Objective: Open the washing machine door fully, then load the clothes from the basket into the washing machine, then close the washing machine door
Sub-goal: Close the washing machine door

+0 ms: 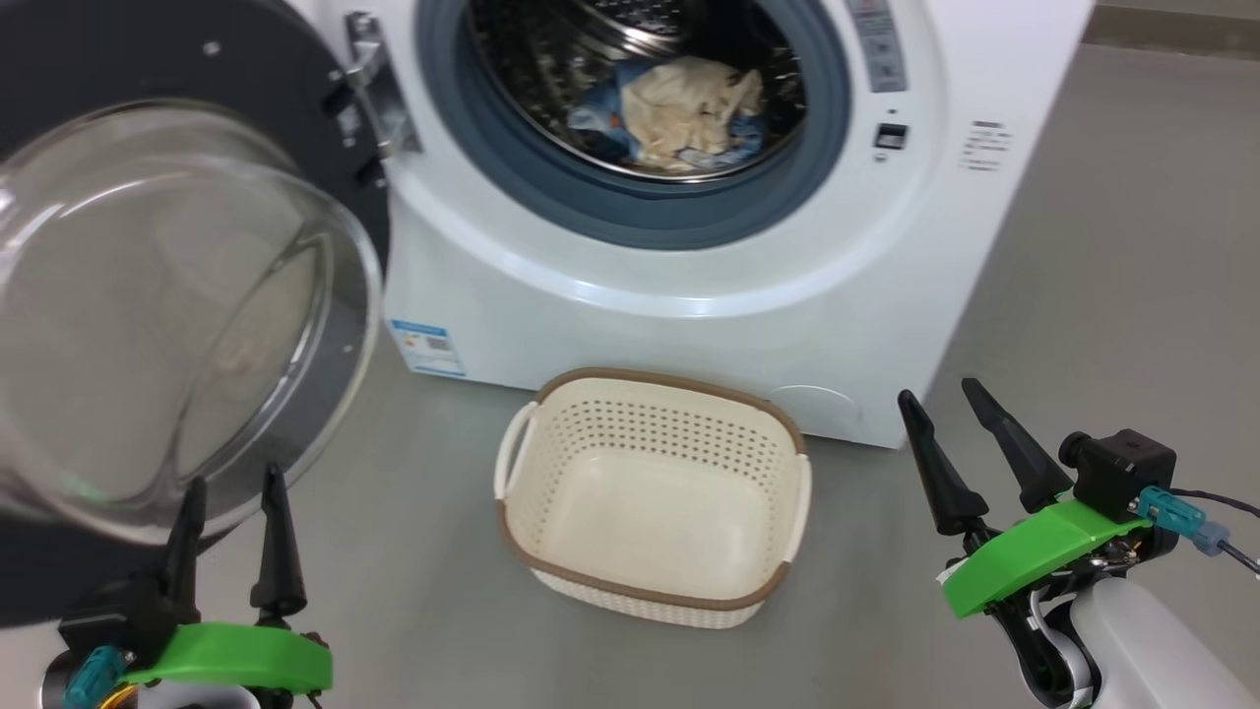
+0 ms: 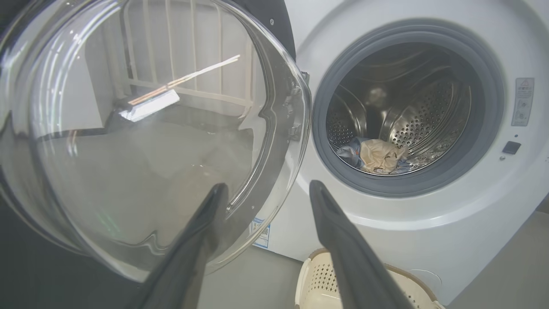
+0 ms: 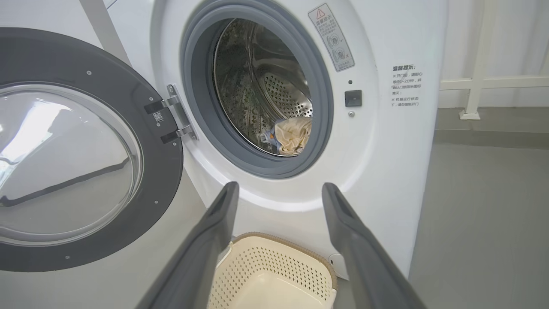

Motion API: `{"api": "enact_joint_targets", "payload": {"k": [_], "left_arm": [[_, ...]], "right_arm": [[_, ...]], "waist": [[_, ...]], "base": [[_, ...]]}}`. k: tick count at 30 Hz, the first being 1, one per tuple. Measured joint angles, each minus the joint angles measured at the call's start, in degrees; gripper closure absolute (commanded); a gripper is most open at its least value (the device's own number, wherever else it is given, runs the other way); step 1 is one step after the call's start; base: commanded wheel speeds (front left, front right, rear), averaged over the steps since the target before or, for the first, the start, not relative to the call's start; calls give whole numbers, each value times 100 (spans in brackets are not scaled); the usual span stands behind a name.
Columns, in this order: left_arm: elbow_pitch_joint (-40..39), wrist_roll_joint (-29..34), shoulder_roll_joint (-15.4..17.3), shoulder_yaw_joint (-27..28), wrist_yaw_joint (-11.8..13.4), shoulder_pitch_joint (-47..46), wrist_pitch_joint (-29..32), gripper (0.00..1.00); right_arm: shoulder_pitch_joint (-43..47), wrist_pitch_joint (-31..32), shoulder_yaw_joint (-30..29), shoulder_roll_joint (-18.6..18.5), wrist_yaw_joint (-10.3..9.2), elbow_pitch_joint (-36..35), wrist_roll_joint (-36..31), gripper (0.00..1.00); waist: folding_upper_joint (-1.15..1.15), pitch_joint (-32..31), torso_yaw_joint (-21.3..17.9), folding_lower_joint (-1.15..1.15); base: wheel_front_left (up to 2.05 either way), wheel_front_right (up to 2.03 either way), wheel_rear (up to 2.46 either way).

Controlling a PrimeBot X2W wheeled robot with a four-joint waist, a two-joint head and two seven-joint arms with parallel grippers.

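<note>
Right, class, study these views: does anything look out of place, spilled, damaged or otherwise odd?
Nothing stands out. The clothes lie in the machine, the basket stands upright and empty on the floor before it, the door hangs open, and the left pincer and right pincer are open and empty.

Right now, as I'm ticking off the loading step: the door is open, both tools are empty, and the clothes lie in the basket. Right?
Not quite. The clothes lie inside the washing machine, and the basket holds nothing, as the head view shows. The rest stands: the door is open and the left tool and right tool are empty.
</note>
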Motion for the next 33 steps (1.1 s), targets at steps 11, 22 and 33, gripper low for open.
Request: {"api": "enact_joint_targets", "payload": {"k": [11,22,33], "left_arm": [[26,30,-99,91,0,2,0,0],[89,35,-127,81,0,31,0,0],[94,34,-132,105,0,153,0,0]], "right_arm": [[1,0,88,-38,0,43,2,0],[1,0,202,-123,0,66,20,0],[1,0,410,-142,0,111,56,0]], "waist": [[0,27,601,0],[0,-49,1080,0],[0,-92,1350,0]], "base": [[0,0,0],[0,0,0],[0,0,0]]}}
